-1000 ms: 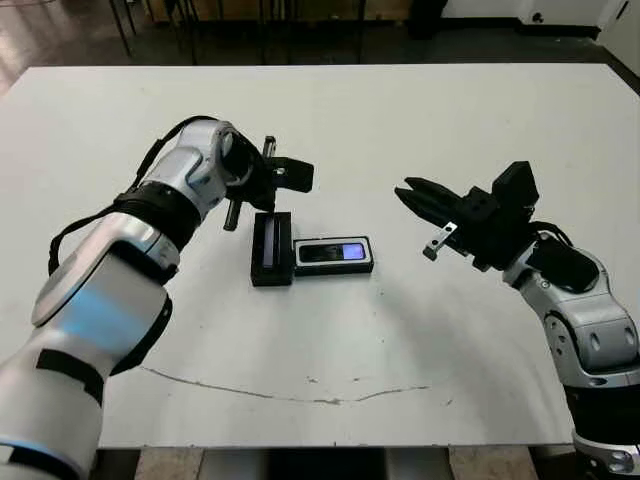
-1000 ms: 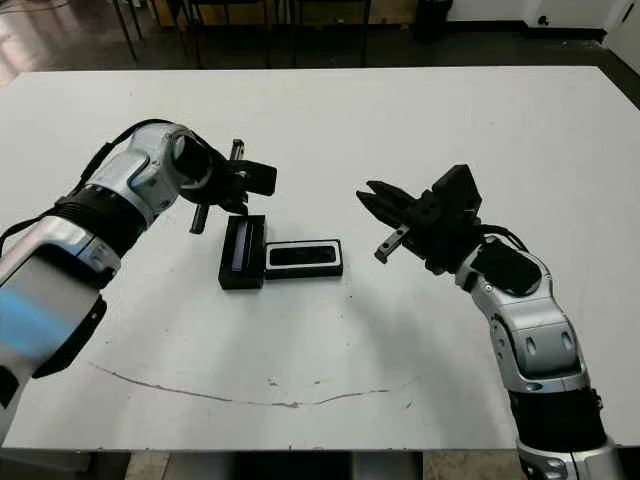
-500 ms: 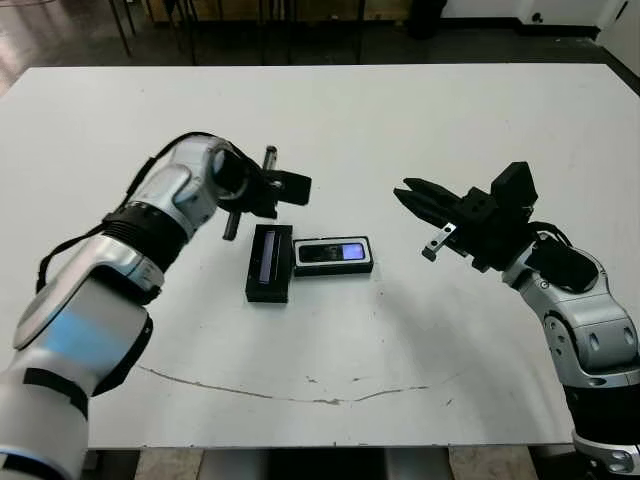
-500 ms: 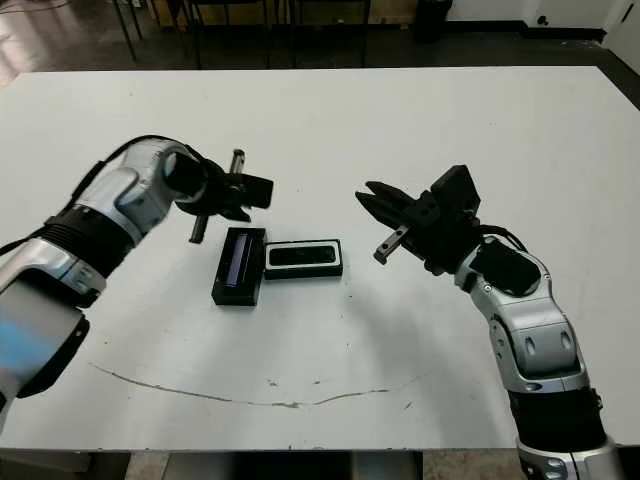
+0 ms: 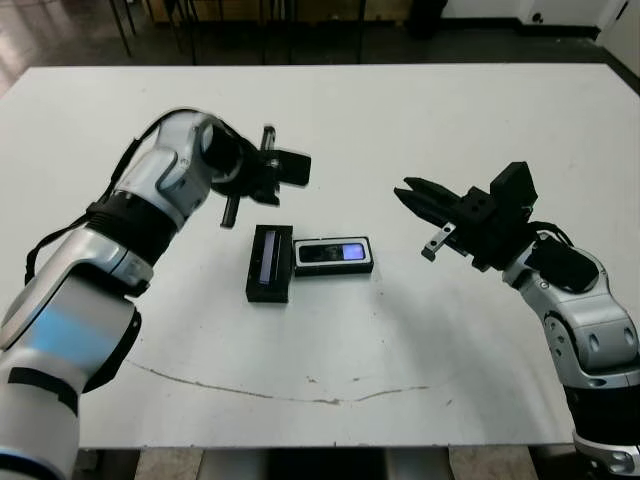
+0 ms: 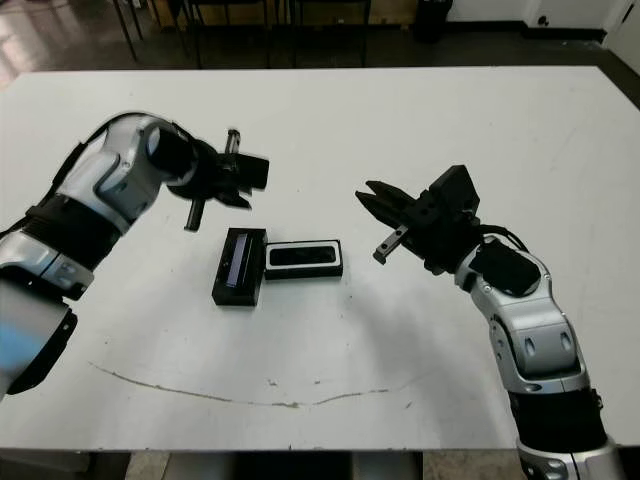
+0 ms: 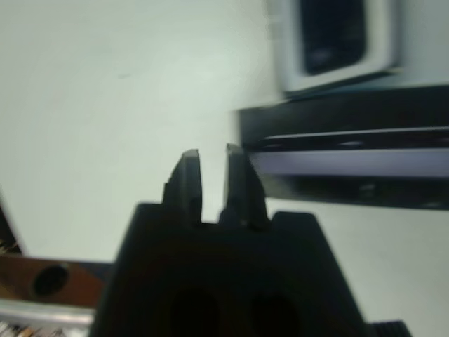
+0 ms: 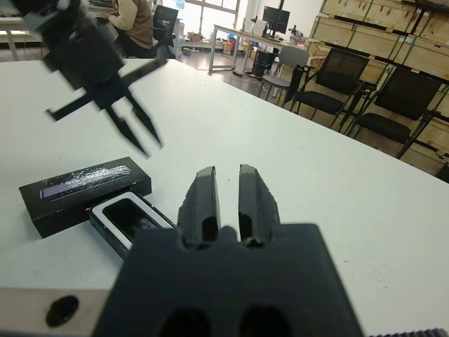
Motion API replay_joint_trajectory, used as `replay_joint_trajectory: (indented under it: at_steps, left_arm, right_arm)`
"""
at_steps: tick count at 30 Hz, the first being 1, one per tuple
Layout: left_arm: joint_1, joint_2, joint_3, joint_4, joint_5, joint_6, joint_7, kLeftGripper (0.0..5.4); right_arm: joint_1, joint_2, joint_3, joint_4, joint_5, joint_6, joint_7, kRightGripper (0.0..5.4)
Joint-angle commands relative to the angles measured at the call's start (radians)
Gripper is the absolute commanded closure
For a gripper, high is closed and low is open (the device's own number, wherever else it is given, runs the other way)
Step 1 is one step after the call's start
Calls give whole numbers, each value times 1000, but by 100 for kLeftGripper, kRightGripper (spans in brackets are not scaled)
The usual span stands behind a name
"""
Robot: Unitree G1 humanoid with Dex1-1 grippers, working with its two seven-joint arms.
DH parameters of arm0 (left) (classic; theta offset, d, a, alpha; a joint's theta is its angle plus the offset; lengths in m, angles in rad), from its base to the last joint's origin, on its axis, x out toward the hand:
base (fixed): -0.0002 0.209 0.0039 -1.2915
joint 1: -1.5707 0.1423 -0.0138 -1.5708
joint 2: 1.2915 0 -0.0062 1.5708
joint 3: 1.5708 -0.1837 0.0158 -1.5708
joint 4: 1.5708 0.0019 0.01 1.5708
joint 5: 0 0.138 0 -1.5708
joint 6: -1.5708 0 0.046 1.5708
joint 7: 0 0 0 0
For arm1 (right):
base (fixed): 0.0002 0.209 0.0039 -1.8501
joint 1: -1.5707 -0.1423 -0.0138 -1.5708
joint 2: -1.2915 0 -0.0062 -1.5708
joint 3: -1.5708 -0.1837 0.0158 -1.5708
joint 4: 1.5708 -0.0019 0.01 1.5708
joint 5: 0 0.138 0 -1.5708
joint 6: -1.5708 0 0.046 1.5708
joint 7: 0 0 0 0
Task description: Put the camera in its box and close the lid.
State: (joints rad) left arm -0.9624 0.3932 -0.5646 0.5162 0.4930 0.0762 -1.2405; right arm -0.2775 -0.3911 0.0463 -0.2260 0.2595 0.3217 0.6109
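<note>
The camera [image 5: 335, 251], black with a bluish panel, lies inside the box [image 5: 336, 269], a shallow tray with white lining at the table's middle. The lid [image 5: 270, 263] lies flat and open on the tray's left side, its pale stripe facing up. My left gripper [image 5: 263, 196] hovers just behind and above the lid, pointing down, shut and holding nothing. Its wrist view shows the lid [image 7: 351, 161] and camera [image 7: 333, 35] beyond its fingertips [image 7: 188, 163]. My right gripper [image 5: 403, 190] hangs shut to the right of the box, aimed past it, apart from it.
A thin dark crack line [image 5: 300, 392] runs across the white table [image 5: 400, 110] near its front edge. Chairs [image 8: 337, 81], crates and a seated person [image 8: 133, 24] show beyond the table in the right wrist view.
The lid has shifted slightly toward the front, still lying flat, open to the left. My left gripper then drew up and back from it. The right arm has not moved.
</note>
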Motion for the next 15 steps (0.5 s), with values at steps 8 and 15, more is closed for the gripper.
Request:
replay_joint_trajectory:
  at_steps: [8,15]
  left_arm:
    - [58,-17,-43,47,10,5,21,540]
    - [71,-8,-65,67,13,0,37,540]
  right_arm:
    - [1,-5,7,21,3,1,13,539]
    - [10,-6,9,4,-4,12,2,539]
